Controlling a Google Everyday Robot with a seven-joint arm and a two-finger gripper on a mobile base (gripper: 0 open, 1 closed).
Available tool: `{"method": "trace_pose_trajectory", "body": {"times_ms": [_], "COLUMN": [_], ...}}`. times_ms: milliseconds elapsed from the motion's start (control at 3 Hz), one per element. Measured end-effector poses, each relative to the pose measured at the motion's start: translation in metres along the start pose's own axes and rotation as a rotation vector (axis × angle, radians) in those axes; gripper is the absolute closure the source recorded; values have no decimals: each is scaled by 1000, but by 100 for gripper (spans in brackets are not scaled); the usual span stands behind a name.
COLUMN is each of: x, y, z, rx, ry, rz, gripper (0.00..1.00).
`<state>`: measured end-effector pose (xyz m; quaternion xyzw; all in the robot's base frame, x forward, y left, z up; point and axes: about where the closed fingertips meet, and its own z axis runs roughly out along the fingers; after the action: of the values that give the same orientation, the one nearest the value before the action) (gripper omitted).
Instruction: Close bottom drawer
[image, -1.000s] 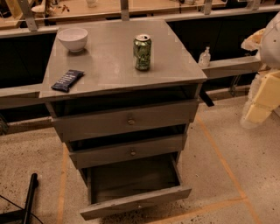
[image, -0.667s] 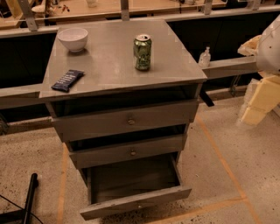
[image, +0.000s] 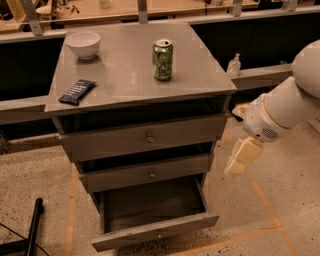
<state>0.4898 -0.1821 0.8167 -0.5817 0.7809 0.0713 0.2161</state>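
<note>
**Bottom drawer** (image: 150, 233): stands pulled well out at the foot of the grey cabinet (image: 125, 75), its deep box exposed. The middle drawer (image: 150, 173) and top drawer (image: 145, 137) sit only slightly proud.

**Pincer** (image: 241, 156): hangs off the cabinet's right side, level with the middle drawer, apart from every drawer front. It is released.

**Assessment:** closure not begun. Remaining work is to bring the pincer to the front panel and push the drawer home.
</note>
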Motion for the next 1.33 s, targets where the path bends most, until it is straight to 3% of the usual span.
{"method": "trace_pose_trajectory", "body": {"times_ms": [333, 667, 1000, 1333], "x": [0, 0, 3, 11], "y": [0, -2, 7, 25], "z": [0, 8, 63, 141], "rx": [0, -31, -126, -200], "ry": [0, -22, -54, -47], "rz": [0, 12, 2, -14], "gripper": [0, 0, 0, 0]}}
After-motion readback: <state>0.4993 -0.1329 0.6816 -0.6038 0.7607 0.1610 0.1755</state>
